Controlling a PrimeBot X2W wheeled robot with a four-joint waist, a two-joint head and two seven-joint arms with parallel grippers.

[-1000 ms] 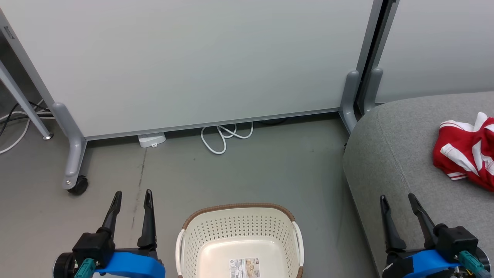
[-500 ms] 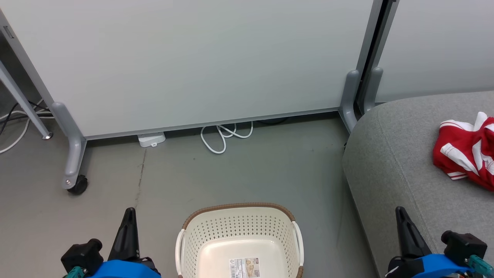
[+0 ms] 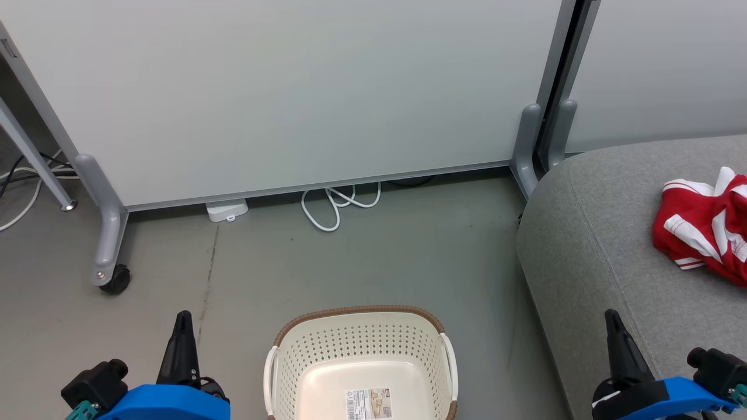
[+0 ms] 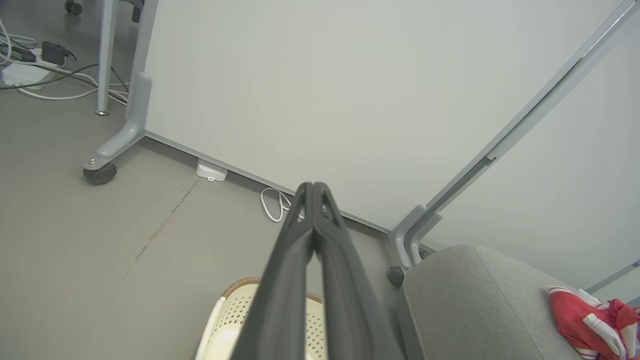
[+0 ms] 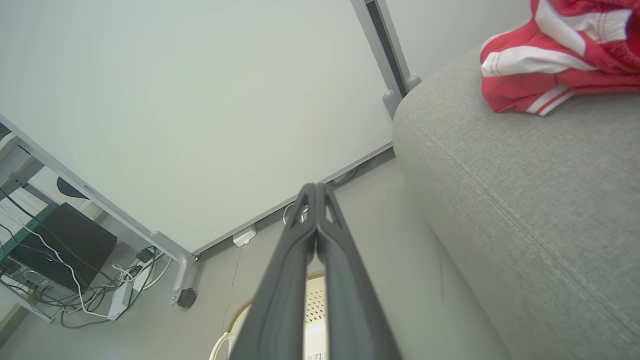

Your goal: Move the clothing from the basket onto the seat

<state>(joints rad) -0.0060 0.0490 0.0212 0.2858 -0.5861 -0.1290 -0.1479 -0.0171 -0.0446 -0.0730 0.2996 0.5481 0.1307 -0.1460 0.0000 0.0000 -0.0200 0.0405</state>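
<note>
The cream basket (image 3: 360, 356) with a brown rim stands on the floor at the bottom middle, holding nothing but a label on its base. Red and white clothing (image 3: 703, 233) lies crumpled on the grey seat (image 3: 607, 245) at the right, also seen in the left wrist view (image 4: 590, 320) and the right wrist view (image 5: 560, 55). My left gripper (image 3: 182, 319) is shut and empty, left of the basket. My right gripper (image 3: 611, 318) is shut and empty over the seat's front edge. Both wrist views show the fingertips (image 4: 312, 189) (image 5: 314, 189) pressed together.
A white partition on grey wheeled feet (image 3: 108, 256) stands behind the basket. A white cable loop (image 3: 335, 207) and a small white box (image 3: 226, 210) lie at its base. More cables and a black box (image 5: 65, 245) sit at the far left.
Both grippers have gone from open to shut, with nothing in them. The arms have drawn back a little toward the lower edge of the head view.
</note>
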